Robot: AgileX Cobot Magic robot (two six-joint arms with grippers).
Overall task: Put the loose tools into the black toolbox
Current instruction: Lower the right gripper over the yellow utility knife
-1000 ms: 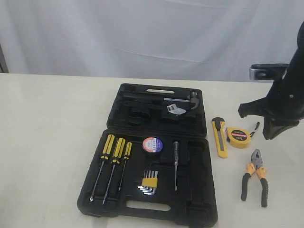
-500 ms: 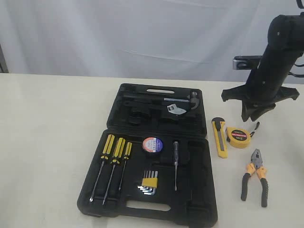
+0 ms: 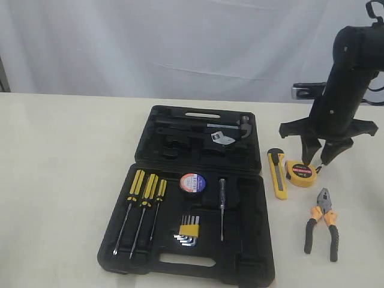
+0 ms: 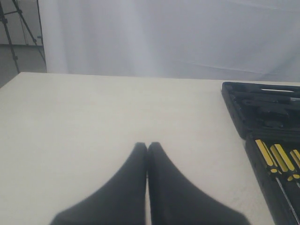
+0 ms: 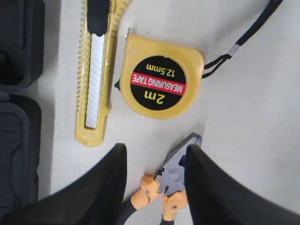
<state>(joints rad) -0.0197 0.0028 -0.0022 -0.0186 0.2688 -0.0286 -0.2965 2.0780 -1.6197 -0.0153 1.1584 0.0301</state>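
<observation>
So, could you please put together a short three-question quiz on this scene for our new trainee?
1. True or false: the black tape roll already sits inside the black toolbox.
2. Multiple choice: the left gripper is A) wide open, B) shut with nothing in it, C) shut on a tool.
3. Count: how many loose tools lie on the table outside the toolbox, and which are they?

Key
1. True.
2. B.
3. Three: the yellow utility knife, the yellow tape measure and the pliers.
</observation>
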